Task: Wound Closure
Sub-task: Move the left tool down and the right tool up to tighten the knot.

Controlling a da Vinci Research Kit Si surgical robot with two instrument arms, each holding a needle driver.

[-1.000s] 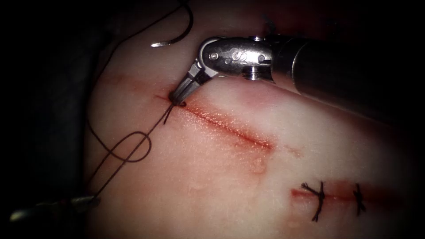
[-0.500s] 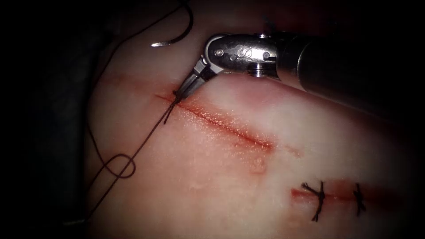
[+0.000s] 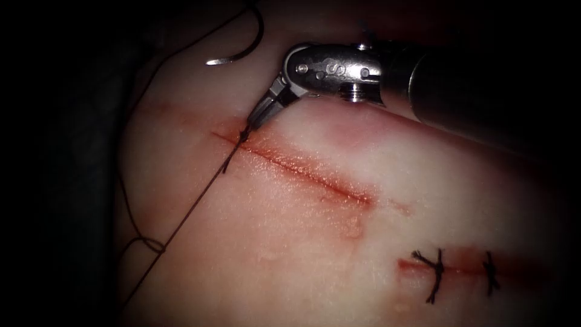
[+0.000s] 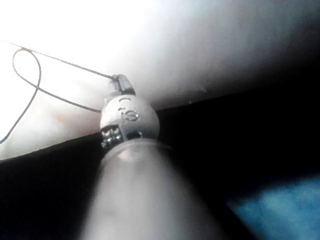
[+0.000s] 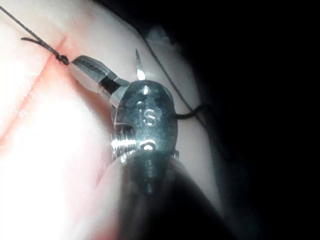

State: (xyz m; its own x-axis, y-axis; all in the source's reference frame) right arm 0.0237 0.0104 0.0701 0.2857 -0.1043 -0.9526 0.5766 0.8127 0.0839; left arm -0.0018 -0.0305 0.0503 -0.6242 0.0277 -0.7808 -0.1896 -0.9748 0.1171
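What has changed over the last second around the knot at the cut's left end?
The loop in the thread has shrunk and slid down-left as the strand drew taut; the left tool, holding that strand, left the endoscope view. The right tool, shut on the thread at the knot, edged slightly up-right. The needle lying free on the tissue and the two finished stitches stayed put.

The right arm's shaft reaches in from the right, its wrist bent downward and leftward, and its hand (image 3: 247, 128) is pinched closed on the thread (image 3: 200, 192). The left hand (image 4: 119, 80) also grips that thread, shaft pointing at a wide angle to it.
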